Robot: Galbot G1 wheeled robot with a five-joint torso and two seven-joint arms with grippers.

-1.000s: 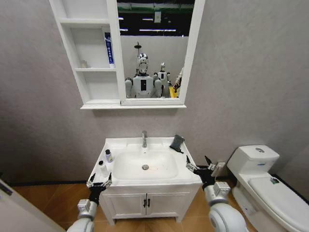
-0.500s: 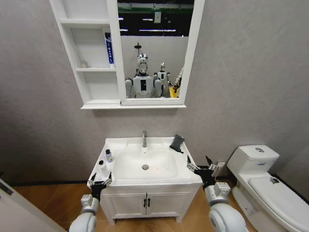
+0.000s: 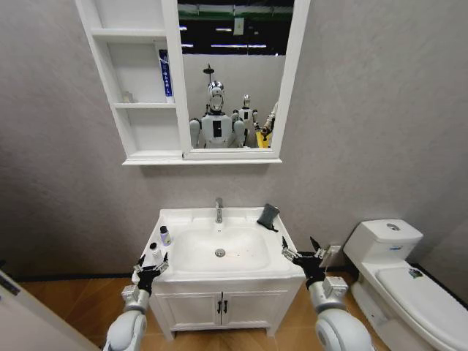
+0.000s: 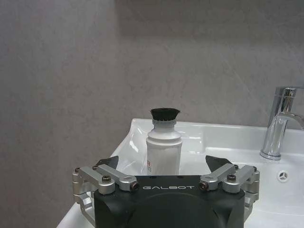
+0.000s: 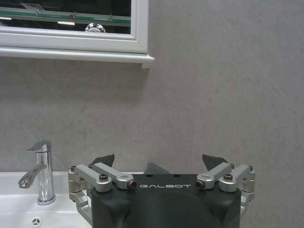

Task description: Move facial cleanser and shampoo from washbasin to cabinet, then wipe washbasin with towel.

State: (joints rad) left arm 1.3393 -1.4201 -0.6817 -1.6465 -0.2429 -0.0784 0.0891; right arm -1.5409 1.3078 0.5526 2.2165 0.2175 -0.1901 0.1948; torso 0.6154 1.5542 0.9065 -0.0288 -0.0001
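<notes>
We see left tool (image 3: 152, 265) moved since earlier frame, now fingers spread just before white bottle (image 3: 155, 254) on washbasin (image 3: 219, 272) left rim. Right tool (image 3: 306, 256) barely shifted, spread beside basin's right front corner. Second small bottle (image 3: 165, 235) stands behind first. Towel (image 3: 268, 216) lies on back right corner. Cabinet (image 3: 139, 88) above holds blue tube (image 3: 166, 72). Left wrist view shows bottle's (image 4: 163, 147) black cap and tap (image 4: 280, 121); label unreadable.
</notes>
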